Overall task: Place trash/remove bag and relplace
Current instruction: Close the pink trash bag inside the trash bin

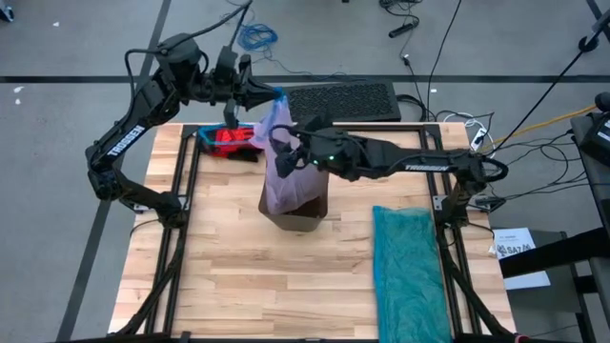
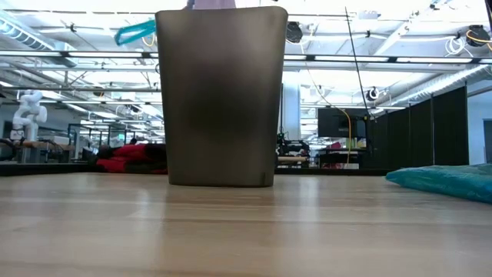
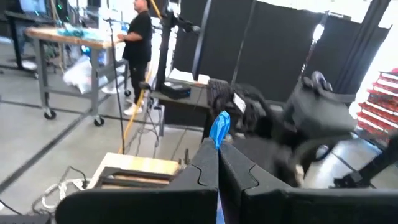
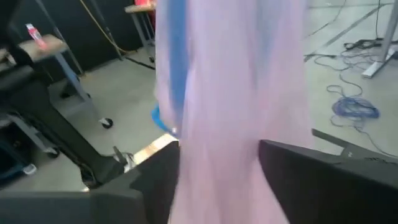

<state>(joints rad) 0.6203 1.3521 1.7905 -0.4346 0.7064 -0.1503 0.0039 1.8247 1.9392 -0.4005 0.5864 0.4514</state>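
Note:
A dark grey bin (image 1: pixel 297 211) (image 2: pixel 221 96) stands mid-table. The pale lilac bag (image 1: pixel 282 143) (image 4: pixel 236 93) rises out of it, stretched up toward the far left, with its lower part still in the bin. My left gripper (image 1: pixel 270 95) (image 3: pixel 218 155) is shut on the bag's top, above the table's far edge. My right gripper (image 1: pixel 284 157) (image 4: pixel 217 180) comes from the right and is open, one finger on each side of the bag's middle above the bin. The trash is hidden. My left gripper pinches the bag's top edge between its two fingers, where a blue drawstring strip (image 3: pixel 219 127) sticks out past the fingertips. The fingers lie about level and come from the table's left. The bag hangs below them, drawn up out of the bin. My right gripper has the bag's middle (image 4: pixel 230 155) between its open fingers; I cannot tell whether they touch it.
A red glove (image 1: pixel 229 141) (image 2: pixel 127 158) lies at the table's far left under the bag's hanging blue drawstring loop. A teal-green plastic bag (image 1: pixel 410 262) (image 2: pixel 446 183) lies spread along the right side. A black keyboard (image 1: pixel 343 100) sits beyond the far edge. A person stands in the room behind.

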